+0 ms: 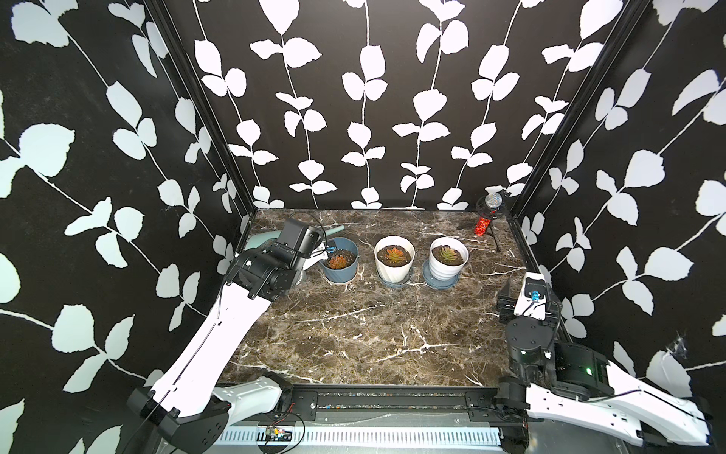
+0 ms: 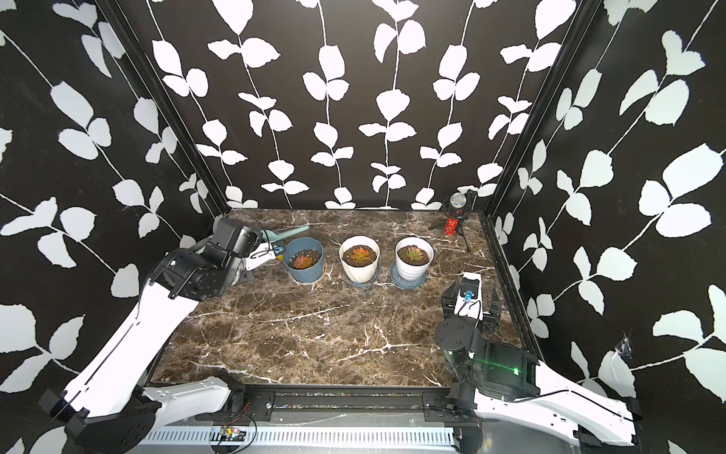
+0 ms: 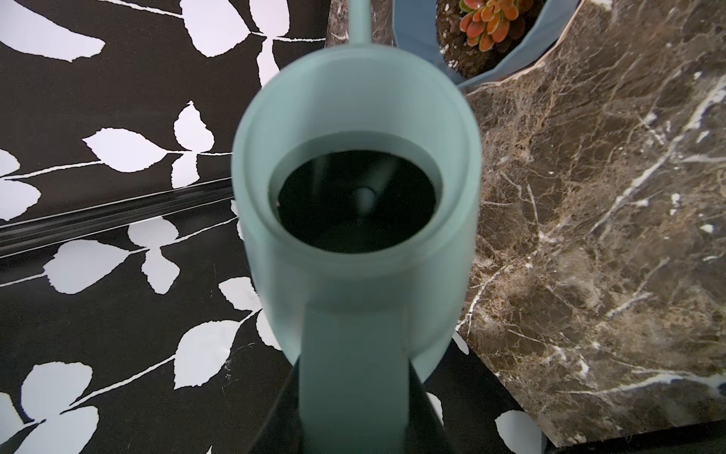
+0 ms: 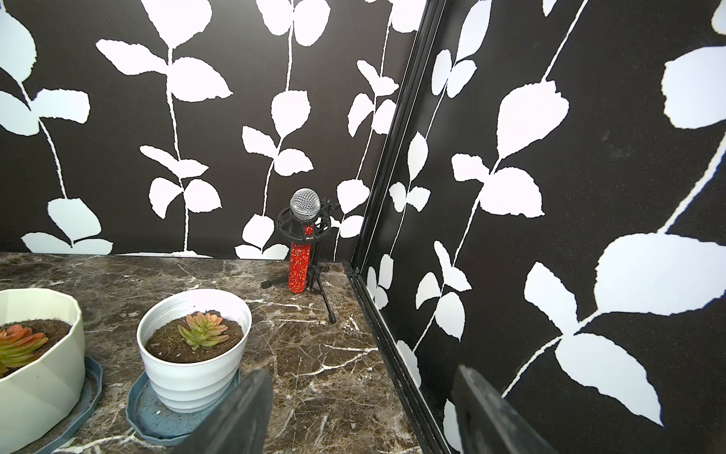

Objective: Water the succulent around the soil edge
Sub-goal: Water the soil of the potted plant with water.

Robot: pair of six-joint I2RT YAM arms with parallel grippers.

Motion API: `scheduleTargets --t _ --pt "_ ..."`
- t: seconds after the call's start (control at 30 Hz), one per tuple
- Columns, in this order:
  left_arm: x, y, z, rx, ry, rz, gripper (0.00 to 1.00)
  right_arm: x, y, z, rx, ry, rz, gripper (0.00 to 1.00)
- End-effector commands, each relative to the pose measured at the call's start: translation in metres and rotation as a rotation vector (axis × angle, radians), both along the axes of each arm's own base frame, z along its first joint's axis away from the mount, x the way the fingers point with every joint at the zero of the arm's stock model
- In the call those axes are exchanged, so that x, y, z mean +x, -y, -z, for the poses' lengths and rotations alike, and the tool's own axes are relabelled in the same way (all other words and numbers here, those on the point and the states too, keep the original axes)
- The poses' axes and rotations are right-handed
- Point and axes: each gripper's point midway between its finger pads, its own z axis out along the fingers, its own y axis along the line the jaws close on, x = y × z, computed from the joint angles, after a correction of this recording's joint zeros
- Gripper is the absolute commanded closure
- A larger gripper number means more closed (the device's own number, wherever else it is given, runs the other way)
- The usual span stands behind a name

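A teal watering can (image 3: 355, 165) is at the table's back left; my left gripper (image 3: 353, 416) is shut on its handle (image 3: 353, 365). Its thin spout (image 1: 337, 228) points along the far side of a blue-grey pot (image 1: 338, 271) holding an orange-red succulent (image 1: 336, 261), and the spout is not over the soil. The same succulent (image 3: 491, 19) and its soil show in the left wrist view beside the spout (image 3: 359, 19). My right gripper (image 4: 361, 412) stands open and empty near the right wall, low over the table.
A cream pot (image 1: 394, 267) and a white pot (image 1: 449, 269), each with a succulent and on a grey saucer, stand in a row right of the blue-grey pot. A red microphone on a tripod (image 1: 482, 225) stands at the back right. Patterned walls enclose three sides.
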Motion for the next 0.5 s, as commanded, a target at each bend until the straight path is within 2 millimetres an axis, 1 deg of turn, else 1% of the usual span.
scheduleTargets --t 0.0,0.2,0.47 --pt "-0.003 -0.009 -0.008 0.024 0.036 -0.013 1.00 0.001 0.000 0.005 -0.007 0.001 0.016 0.24" --pt "0.000 -0.008 0.000 0.044 0.018 -0.012 1.00 0.003 -0.001 0.008 -0.014 -0.007 0.020 0.24" --pt "-0.001 -0.011 0.003 0.070 0.007 -0.013 1.00 0.006 -0.002 0.009 -0.018 -0.020 0.022 0.24"
